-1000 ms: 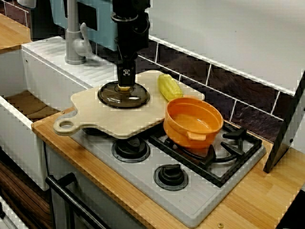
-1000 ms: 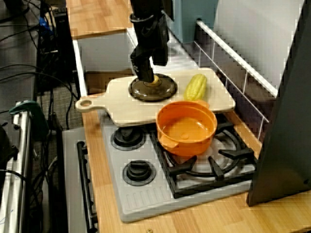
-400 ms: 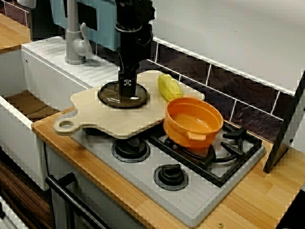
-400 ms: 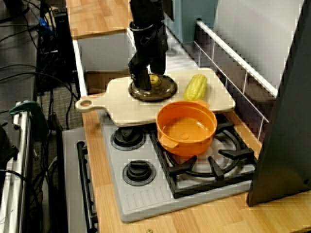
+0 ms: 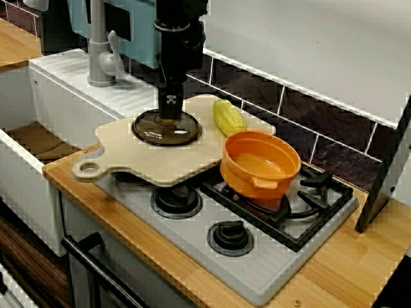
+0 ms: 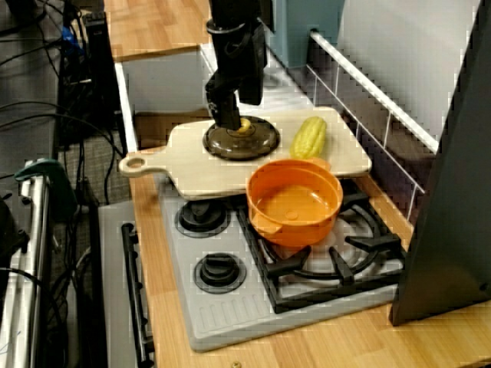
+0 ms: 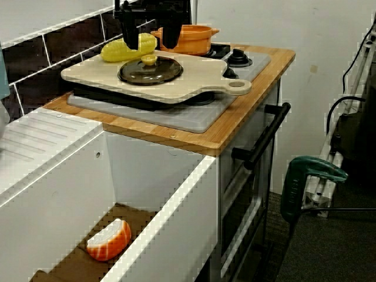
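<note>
Pincer (image 7: 150, 46) hangs spread just above the yellow knob (image 7: 148, 59) of the dark lid (image 7: 150, 71).

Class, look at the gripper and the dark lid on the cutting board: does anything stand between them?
Nothing visible does. The gripper hangs open right over the lid and its yellow knob. The corn on the cutting board and the orange pot on the stove both sit off to the side.
</note>
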You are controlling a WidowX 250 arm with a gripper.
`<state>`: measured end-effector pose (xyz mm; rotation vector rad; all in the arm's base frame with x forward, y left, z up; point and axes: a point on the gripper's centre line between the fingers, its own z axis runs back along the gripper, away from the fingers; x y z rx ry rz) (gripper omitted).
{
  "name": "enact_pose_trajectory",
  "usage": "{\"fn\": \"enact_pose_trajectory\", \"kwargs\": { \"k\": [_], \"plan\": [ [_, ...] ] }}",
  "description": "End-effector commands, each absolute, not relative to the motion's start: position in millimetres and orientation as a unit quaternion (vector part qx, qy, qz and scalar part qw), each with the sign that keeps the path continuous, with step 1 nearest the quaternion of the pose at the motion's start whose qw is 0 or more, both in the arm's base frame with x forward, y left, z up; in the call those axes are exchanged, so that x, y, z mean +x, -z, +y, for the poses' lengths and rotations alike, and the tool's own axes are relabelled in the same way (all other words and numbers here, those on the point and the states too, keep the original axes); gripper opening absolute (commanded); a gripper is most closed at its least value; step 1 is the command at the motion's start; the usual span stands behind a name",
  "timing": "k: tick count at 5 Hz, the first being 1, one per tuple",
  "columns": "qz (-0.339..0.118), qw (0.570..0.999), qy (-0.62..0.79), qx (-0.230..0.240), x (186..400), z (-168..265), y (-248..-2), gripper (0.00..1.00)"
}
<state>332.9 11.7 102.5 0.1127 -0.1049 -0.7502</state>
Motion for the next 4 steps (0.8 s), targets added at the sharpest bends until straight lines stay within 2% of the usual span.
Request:
{"fn": "enact_pose_trajectory", "kwargs": {
  "k": [1, 4],
  "plan": [
    [-0.066, 0.926, 0.365, 0.065, 343.0, 27.1, -115.3, 1.00],
    [-0.059, 0.926, 0.367, 0.065, 340.8, 23.8, -109.5, 1.00]
  ]
}}
